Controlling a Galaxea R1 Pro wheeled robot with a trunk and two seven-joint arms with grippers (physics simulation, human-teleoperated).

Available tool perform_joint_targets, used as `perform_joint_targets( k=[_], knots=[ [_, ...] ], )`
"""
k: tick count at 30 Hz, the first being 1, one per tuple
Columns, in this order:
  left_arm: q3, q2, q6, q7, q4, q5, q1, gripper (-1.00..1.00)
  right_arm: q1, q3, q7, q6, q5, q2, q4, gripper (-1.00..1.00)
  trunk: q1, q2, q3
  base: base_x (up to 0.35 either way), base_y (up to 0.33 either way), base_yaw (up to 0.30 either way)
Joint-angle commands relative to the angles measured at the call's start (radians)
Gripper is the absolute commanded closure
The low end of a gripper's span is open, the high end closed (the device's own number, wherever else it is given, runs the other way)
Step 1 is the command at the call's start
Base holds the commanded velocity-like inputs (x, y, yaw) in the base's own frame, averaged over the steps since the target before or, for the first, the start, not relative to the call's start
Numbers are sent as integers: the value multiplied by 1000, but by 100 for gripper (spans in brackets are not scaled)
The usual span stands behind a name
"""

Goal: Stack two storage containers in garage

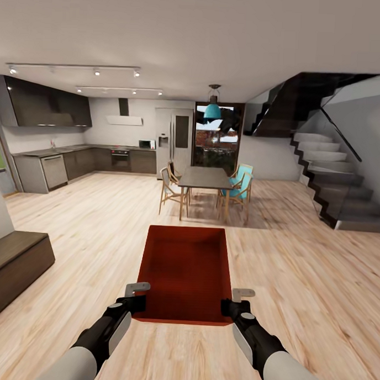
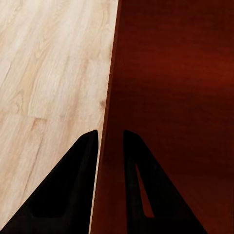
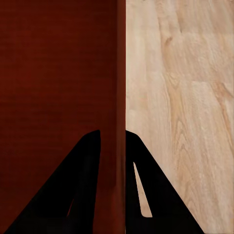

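One storage container [image 1: 186, 273] in my grip, carried level above the wood plank floor [image 1: 89, 224]. Left hand [image 1: 136, 298] pinches its left wall, right hand [image 1: 236, 303] its right wall, both at the near corners. Open-plan room ahead: dining table [image 1: 205, 178], kitchen, stairs. I judge garage not reached; stacking all to do.

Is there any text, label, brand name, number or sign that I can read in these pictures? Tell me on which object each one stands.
None: no readable text in any view.
The storage container, held between the left gripper and the right gripper, is plain orange-red, with no label.
The fridge and the microwave are too small and blurred to show any brand.
The dining table and the wood floor carry no marks.
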Motion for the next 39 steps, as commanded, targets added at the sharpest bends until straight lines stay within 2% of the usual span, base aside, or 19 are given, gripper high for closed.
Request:
perform_joint_targets(
  k=[1, 33, 39],
  knots=[
    [0, 21, 5, 11, -4, 9, 0, 100, 0, 1, -9, 4, -12, -5, -2, 100, 1, -1, 0, 322, 0, 0],
    [0, 22, 5, 11, -4, 9, 0, 100, 0, 1, -9, 3, -15, -7, -2, 100, 1, -1, 0, 322, 0, -1],
    [0, 22, 5, 11, -4, 9, 0, 100, 0, 3, -9, 10, -16, -5, -1, 100, 1, -1, 0, 322, 0, -194]
  ],
)
